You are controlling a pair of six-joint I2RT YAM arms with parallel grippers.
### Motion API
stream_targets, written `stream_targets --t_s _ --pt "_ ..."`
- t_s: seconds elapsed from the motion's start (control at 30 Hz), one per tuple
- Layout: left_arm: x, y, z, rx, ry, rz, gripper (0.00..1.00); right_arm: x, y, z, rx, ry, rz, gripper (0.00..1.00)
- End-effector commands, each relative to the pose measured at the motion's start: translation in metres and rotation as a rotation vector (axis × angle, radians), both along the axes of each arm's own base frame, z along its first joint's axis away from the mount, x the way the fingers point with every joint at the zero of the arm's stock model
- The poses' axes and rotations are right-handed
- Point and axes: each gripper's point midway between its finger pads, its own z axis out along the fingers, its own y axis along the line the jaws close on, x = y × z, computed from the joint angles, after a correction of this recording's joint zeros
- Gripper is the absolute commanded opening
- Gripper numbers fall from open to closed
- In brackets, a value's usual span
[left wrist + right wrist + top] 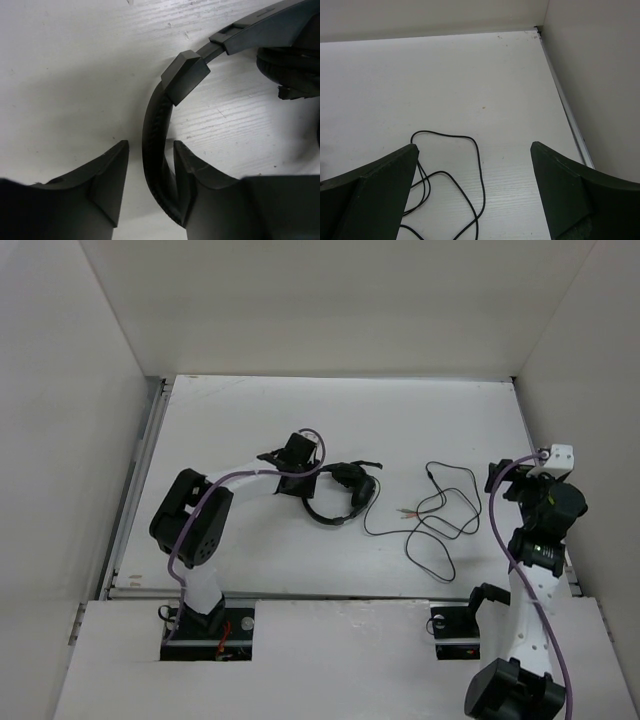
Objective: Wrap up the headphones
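My left pincer [150, 150], half-open, straddles the headphones [156, 115] at the headband: one finger touches it, the other stands just apart.

One pair of headphones [340, 496], one thin black cord [446, 502], two plugs [403, 511]; two robot arms, two grippers: left gripper [150, 150], right gripper [472, 150]; two purple cables [215, 492], one white table [250, 420]

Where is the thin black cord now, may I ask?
Top view: the thin black cord loops on the white table between the black headset and right claw.
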Motion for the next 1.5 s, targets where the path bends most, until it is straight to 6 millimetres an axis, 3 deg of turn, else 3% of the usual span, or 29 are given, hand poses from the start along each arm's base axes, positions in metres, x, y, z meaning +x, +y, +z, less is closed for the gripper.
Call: stream_targets --t_s 0.0,0.37,0.47,0.63,0.83,1.1,1.23,1.47 --pt "0.000 0.008 -0.009 0.063 -0.011 0.027 0.35 0.000 -0.006 0.019 -0.011 -0.074 -0.024 1.00" --pt "-0.021 -0.006 -0.033 0.129 0.012 -0.090 0.01 -0.003 -0.007 0.021 -0.011 -0.085 -0.029 1.00" --pt "-0.016 -0.012 -0.024 0.134 -0.012 -0.109 0.00 -0.003 -0.004 0.023 -0.024 -0.087 -0.015 1.00" --pt "0.014 -0.019 0.043 0.101 -0.139 -0.129 0.00 0.006 0.024 0.032 -0.007 -0.061 0.121 1.00" --pt "0.055 -0.006 0.154 0.004 -0.319 -0.119 0.00 0.010 0.108 0.058 0.113 0.015 0.557 1.00" --pt "0.079 0.002 0.295 -0.118 -0.551 -0.102 0.00 0.030 0.194 0.105 0.168 0.034 0.837 1.00" --pt "0.082 0.009 0.346 -0.149 -0.657 -0.098 0.00 0.036 0.247 0.114 0.178 0.064 0.965 1.00" --pt "0.072 0.010 0.399 -0.216 -0.737 -0.114 0.00 0.053 0.289 0.135 0.157 0.056 1.053 1.00"
